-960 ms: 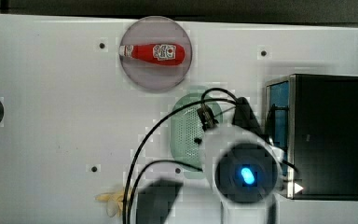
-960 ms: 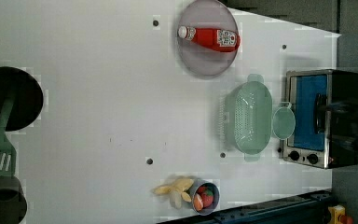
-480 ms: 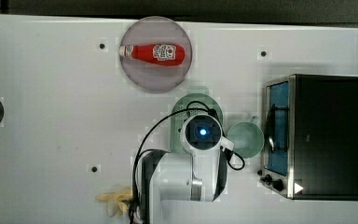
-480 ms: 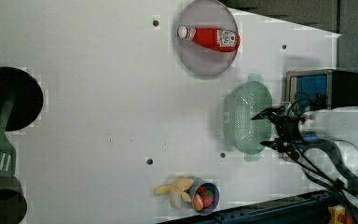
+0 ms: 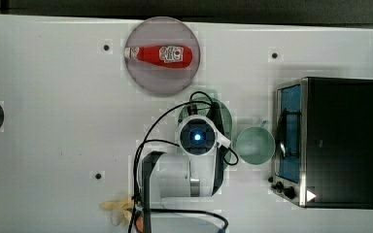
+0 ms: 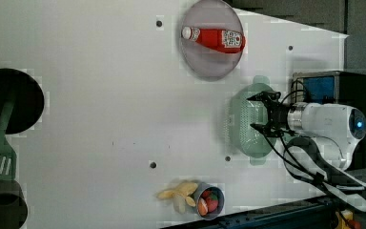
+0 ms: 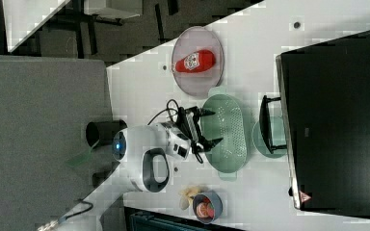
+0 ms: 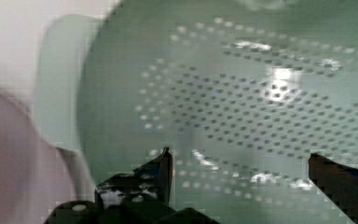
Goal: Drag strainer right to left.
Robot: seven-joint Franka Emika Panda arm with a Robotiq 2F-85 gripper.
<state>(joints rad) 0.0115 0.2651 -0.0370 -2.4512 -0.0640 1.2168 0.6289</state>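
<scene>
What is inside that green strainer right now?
Nothing lies in the strainer: the wrist view shows only its bare dotted bottom. The open gripper hangs over it, and in the top view the arm covers most of it.

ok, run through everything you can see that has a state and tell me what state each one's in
Strainer: upright on the table, nothing in it, not gripped.
Gripper: jaws wide open, over the strainer.
Ketchup bottle: lying on its side on the grey plate.
Cup: upright, empty, beside the toaster oven.
Small bowl: upright, filled with food.
</scene>
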